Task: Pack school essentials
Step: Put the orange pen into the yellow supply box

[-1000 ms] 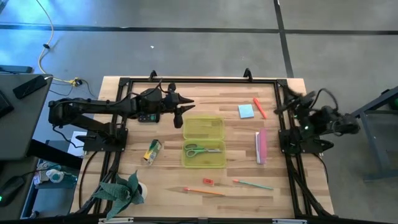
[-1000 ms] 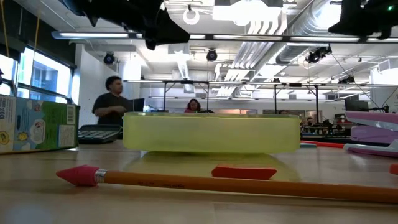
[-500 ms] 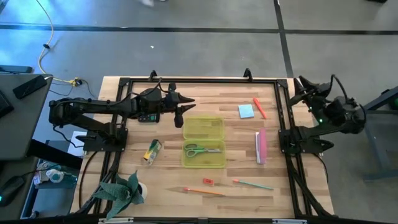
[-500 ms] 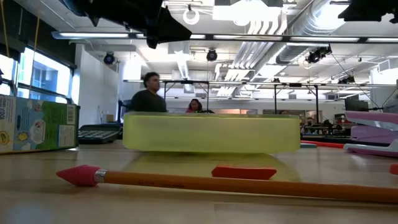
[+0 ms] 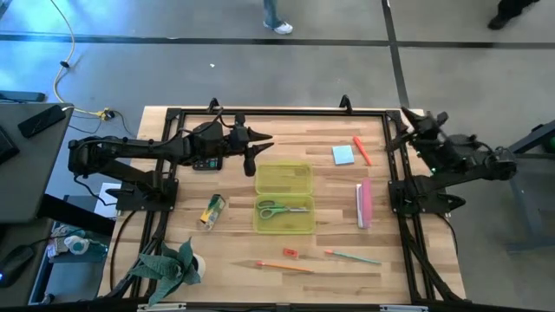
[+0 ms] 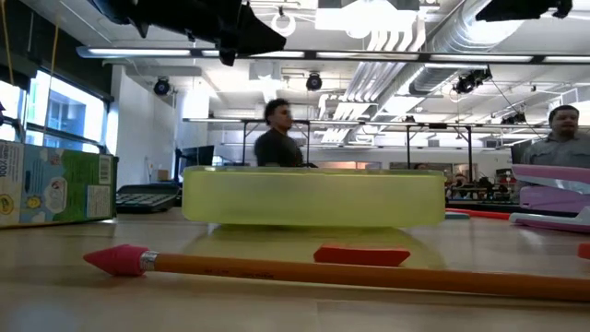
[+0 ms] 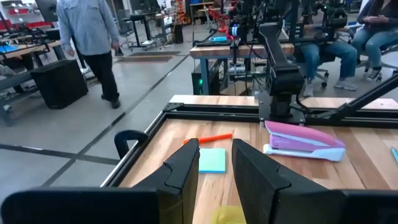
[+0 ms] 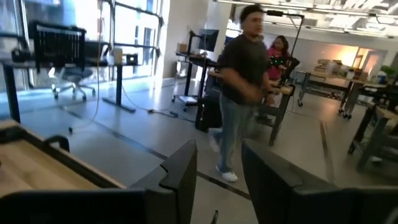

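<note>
Your left gripper (image 5: 251, 147) hovers upper left of centre, above the yellow case (image 5: 284, 197), fingers slightly parted, holding nothing. Your right gripper (image 5: 414, 121), upper right past the table (image 5: 260, 251) edge, empty, fingers parted, has swung up-frame since earlier. Scissors (image 5: 282, 208) lie in the case; pencils (image 5: 284, 266) lower centre.

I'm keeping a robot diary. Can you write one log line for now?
scissors: in open yellow case | left gripper: open, empty, beside case | right gripper: open, empty, at table's far right corner
</note>
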### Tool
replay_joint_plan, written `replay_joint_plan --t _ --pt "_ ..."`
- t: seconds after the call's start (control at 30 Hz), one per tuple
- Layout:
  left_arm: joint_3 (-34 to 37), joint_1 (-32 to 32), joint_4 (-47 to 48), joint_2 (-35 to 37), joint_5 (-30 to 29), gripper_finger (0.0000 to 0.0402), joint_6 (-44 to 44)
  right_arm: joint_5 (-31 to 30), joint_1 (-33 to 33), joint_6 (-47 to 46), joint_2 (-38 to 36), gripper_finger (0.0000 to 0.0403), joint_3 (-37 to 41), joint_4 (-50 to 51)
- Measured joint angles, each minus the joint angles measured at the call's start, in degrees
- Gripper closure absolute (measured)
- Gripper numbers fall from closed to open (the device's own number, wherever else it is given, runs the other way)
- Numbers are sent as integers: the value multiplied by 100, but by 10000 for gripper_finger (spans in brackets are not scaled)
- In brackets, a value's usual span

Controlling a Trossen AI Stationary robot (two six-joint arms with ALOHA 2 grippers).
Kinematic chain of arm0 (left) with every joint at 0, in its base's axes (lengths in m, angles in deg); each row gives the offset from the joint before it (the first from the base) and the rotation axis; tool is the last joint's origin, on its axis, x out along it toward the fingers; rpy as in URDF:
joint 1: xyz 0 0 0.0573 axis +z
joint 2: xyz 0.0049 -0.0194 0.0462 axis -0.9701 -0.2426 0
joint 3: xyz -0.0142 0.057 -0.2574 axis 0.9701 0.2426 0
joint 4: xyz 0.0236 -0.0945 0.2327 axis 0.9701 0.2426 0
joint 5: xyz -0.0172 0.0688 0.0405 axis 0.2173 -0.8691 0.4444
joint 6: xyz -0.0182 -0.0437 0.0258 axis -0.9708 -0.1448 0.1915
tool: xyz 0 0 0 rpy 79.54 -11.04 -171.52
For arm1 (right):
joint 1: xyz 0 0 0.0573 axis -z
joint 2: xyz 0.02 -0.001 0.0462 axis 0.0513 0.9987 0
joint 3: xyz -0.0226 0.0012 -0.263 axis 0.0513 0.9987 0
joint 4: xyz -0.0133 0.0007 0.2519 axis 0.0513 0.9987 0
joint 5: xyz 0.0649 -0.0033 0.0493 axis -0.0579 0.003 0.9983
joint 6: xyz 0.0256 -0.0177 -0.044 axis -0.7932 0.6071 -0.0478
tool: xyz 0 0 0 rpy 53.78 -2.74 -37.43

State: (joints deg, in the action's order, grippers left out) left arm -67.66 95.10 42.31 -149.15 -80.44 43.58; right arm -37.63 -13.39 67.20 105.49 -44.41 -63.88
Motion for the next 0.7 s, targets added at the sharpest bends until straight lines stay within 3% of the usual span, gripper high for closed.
replay_joint_plan --t 0.13,0.27,0.7 --pt "0 0 -27 0 0 316 0 117 213 -163 421 284 0 2" --pt "0 0 -30 0 0 316 0 622 781 -378 777 284 0 6" --pt "0 0 20 0 2 316 0 3627 3791 -1346 1701 284 0 418"
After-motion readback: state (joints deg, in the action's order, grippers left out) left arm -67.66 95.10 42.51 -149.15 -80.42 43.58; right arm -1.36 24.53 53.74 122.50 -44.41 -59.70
